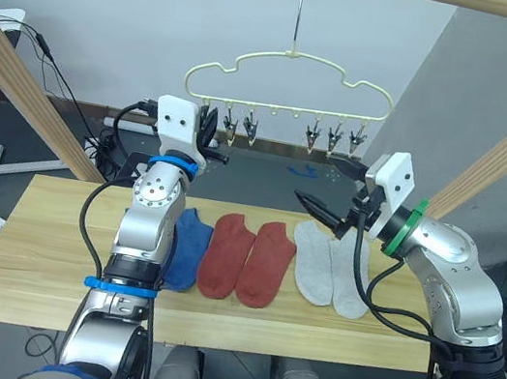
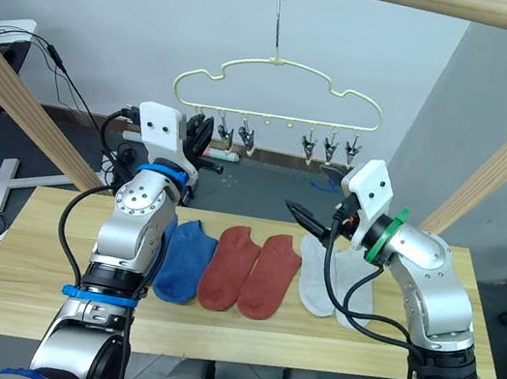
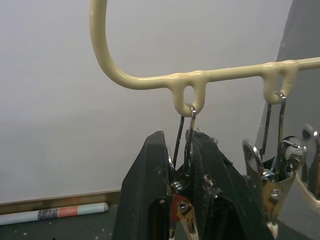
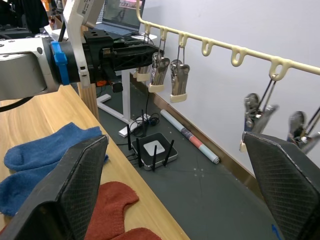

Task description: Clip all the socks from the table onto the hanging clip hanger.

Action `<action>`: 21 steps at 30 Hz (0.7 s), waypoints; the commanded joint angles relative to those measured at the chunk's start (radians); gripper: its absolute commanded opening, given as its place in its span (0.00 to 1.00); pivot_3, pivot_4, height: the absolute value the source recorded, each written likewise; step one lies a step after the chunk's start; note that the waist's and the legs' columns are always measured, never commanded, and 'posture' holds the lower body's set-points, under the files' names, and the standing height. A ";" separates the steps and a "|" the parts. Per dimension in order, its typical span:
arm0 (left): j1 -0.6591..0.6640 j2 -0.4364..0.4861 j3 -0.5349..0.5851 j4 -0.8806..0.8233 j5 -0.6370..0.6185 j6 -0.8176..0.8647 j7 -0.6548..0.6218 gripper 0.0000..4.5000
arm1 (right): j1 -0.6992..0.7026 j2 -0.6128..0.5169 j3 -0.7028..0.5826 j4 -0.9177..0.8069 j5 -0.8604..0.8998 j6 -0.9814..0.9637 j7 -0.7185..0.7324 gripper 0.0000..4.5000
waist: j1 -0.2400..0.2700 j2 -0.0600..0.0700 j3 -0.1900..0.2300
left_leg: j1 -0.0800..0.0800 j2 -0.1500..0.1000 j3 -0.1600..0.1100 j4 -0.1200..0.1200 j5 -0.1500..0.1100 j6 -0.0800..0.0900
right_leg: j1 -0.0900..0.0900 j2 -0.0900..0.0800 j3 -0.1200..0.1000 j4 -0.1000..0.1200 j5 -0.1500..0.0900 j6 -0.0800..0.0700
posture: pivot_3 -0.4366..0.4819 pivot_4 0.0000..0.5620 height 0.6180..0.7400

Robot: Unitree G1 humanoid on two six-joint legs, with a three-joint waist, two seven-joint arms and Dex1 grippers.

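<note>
Left tool (image 3: pixel 182 190) raised, clamped on the clip hanger's (image 1: pixel 296 60) end clip (image 3: pixel 181 187); right tool (image 1: pixel 314 206) apart above the counter's (image 1: pixel 36 250) far edge.

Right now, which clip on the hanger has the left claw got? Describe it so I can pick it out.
Find the pale yellow clip hanger hanging from the wooden pole. Along its lower bar runs a row of small metal clips. The left claw is shut on the clip at the robot's-left end, the first one beside the hanger's curved corner.

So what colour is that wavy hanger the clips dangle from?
Pale yellow; the clip hanger shows best in the left wrist view.
</note>
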 commanded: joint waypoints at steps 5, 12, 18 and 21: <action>0.010 0.027 -0.009 -0.063 -0.002 0.022 -0.036 0.05 | 0.146 -0.043 0.036 0.036 -0.105 -0.040 -0.032 1.00 | 0.005 0.000 0.000 | 0.000 0.000 0.000 0.000 0.000 0.000 | 0.000 0.000 0.000 0.000 0.000 0.000 | 0.43 0.49 1.00; 0.072 0.077 0.001 -0.132 -0.023 0.076 -0.100 0.05 | 0.270 -0.021 0.018 0.310 -0.236 -0.065 -0.184 1.00 | 0.005 0.000 0.000 | 0.001 0.000 0.000 0.000 0.000 0.000 | 0.000 0.000 0.000 0.001 0.000 0.000 | 0.46 0.48 1.00; 0.071 0.073 -0.002 -0.143 -0.029 0.090 -0.103 0.05 | 0.219 0.062 -0.047 0.518 -0.224 -0.075 -0.254 1.00 | 0.000 0.000 0.000 | 0.002 0.000 0.000 0.001 0.001 0.000 | 0.001 0.000 0.001 0.002 0.001 0.002 | 0.45 0.46 1.00; 0.060 0.066 -0.007 -0.142 -0.029 0.092 -0.100 0.05 | 0.184 0.085 -0.048 0.627 -0.248 -0.116 -0.270 1.00 | 0.004 0.000 0.000 | 0.002 0.000 0.000 0.002 0.001 0.000 | 0.001 0.000 0.001 0.001 0.002 0.002 | 0.45 0.45 1.00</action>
